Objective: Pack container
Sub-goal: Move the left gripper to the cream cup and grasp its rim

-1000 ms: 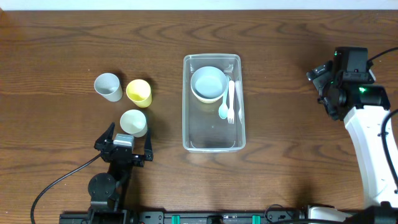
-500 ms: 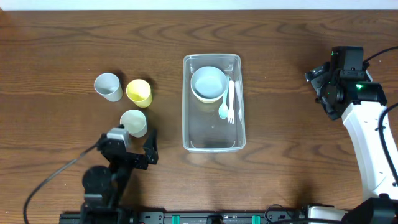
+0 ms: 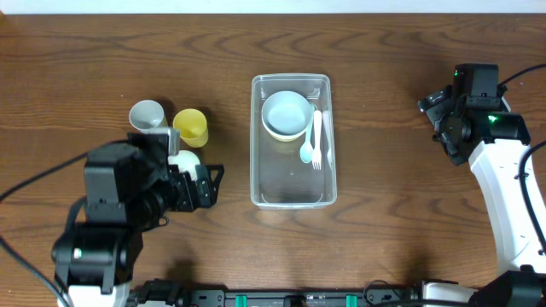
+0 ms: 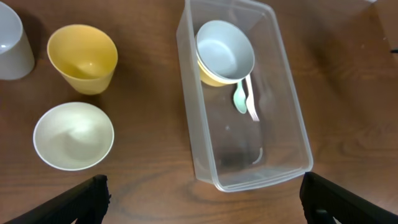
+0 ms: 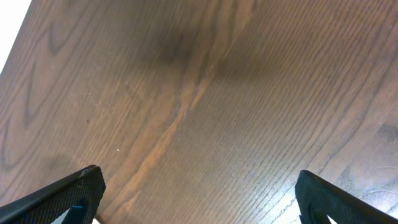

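Both pairs stand spread, holding nothing: left jaws over the pale cup [image 4: 73,135] at lower left, probably lining up a pick; right jaws over desk [image 5: 199,93] at far right. The container [image 3: 290,183] sits mid-frame, its lower half free.

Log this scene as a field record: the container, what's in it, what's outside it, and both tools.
container: clear tub, mid-table, no lid
inside: pale blue bowl nested in a yellow bowl at the far end; mint spoon and white fork beside them
outside, to its left: grey cup, yellow cup, pale green cup, all upright
left tool: open, empty, by the pale green cup
right tool: open, empty, over bare table, right of the container
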